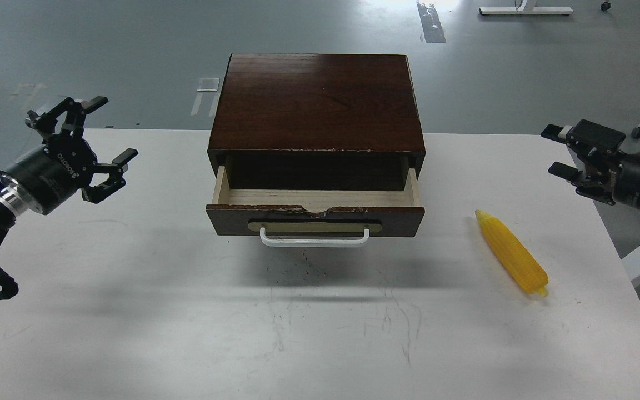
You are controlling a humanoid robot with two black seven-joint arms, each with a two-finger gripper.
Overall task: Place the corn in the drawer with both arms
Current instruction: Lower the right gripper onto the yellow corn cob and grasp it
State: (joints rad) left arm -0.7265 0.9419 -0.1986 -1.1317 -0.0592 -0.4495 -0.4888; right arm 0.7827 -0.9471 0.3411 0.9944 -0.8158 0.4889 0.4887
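The yellow corn (511, 253) lies on the white table (131, 311), right of the box, pointed tip toward the back. The drawer (315, 206) of the dark brown wooden box (317, 100) is pulled partly open; its pale wood inside holds nothing that I can see, and its white bar handle (314, 239) faces me. My left gripper (95, 144) is open and empty, above the table's left side, well left of the drawer. My right gripper (559, 153) is open and empty, above the table's right edge, behind and right of the corn.
The table's right edge (614, 244) runs just right of the corn. Grey floor lies behind the table, with a white furniture base (525, 9) far back.
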